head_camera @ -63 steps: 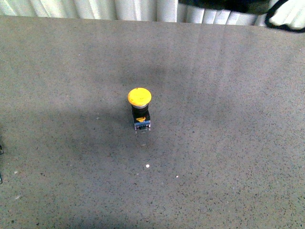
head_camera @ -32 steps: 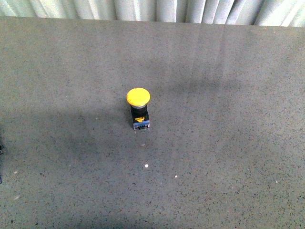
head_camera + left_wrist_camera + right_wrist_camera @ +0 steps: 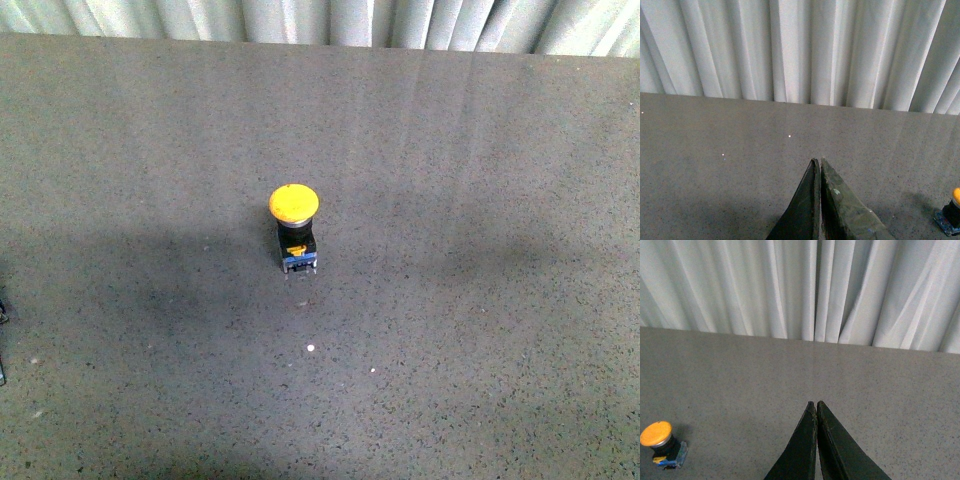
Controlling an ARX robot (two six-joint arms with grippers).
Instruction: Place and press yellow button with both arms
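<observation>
The yellow button [image 3: 295, 228] stands upright in the middle of the grey table, yellow cap on a black body with a blue-and-yellow base. It also shows at the edge of the left wrist view [image 3: 953, 215] and in the right wrist view [image 3: 661, 443]. My left gripper [image 3: 818, 161] is shut and empty, held over bare table well apart from the button. My right gripper [image 3: 815, 403] is shut and empty, also well apart from it. Neither arm shows in the front view.
The grey speckled table [image 3: 480, 300] stretches back to a white pleated curtain [image 3: 300, 18] along its far edge. A dark sliver of something sits at the left edge of the front view [image 3: 2, 340].
The dark arm and cable at the top right of the front view have moved out of view. The button has stayed in place.
</observation>
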